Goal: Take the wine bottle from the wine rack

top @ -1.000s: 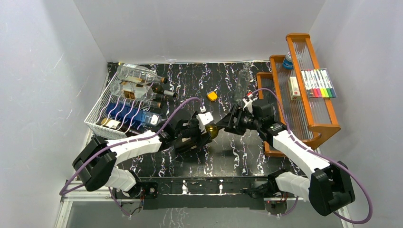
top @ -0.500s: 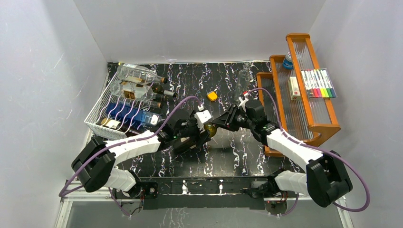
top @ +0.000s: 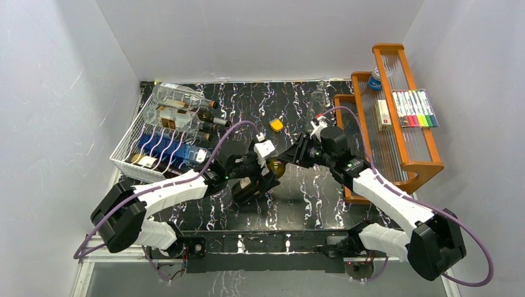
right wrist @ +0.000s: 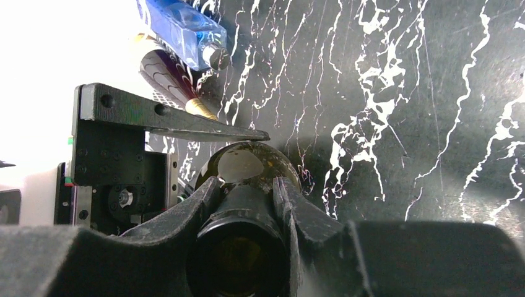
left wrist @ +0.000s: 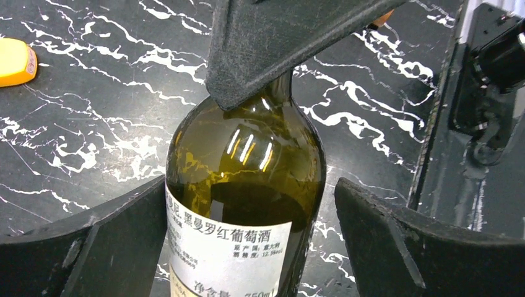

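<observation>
From the top, the wine bottle (top: 276,167) is showing out of the wine rack (top: 133,148), over the middle of the black table (top: 309,204). The rack is lying at its 9 o'clock, well apart, holding other bottles (top: 173,127). The left gripper (top: 261,179) and right gripper (top: 290,158) are meeting at the bottle.

In the left wrist view, the left fingers (left wrist: 93,247) are standing wide at 3 and 9 o'clock of the bottle's label (left wrist: 229,247).

In the right wrist view, the right fingers (right wrist: 297,210) are hugging the bottle's neck tight.
</observation>
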Robot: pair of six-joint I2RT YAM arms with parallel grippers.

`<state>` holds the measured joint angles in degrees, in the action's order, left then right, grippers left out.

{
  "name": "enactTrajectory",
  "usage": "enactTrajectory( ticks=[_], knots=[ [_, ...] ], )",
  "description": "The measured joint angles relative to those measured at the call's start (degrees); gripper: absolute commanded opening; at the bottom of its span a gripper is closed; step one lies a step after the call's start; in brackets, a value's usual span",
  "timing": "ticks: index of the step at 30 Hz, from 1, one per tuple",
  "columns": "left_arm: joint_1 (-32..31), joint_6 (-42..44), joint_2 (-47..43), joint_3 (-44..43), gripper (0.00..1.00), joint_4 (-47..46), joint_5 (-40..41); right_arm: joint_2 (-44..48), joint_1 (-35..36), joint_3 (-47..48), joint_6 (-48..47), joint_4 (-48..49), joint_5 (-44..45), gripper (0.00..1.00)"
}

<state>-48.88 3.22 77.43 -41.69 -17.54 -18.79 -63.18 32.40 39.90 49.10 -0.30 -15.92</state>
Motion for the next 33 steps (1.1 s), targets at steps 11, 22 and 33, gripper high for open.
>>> enactTrajectory(
  ticks=[11, 22, 33],
  knots=[
    [-0.1, -3.5, -7.5, -1.3, 0.98, 2.8, -0.3, 0.7, 0.7, 12.3, -14.2, -15.4, 8.3, 0.0],
    [-0.3, -4.3, -9.1, -5.2, 0.98, 5.8, 1.6, -1.9, -0.2, 23.2, -26.2, -26.7, 25.3, 0.0],
    [-0.3, -4.7, -9.9, -5.4, 0.98, 7.8, 6.3, -8.6, -3.9, 29.2, -33.5, -27.6, 32.5, 0.0]
  ],
)
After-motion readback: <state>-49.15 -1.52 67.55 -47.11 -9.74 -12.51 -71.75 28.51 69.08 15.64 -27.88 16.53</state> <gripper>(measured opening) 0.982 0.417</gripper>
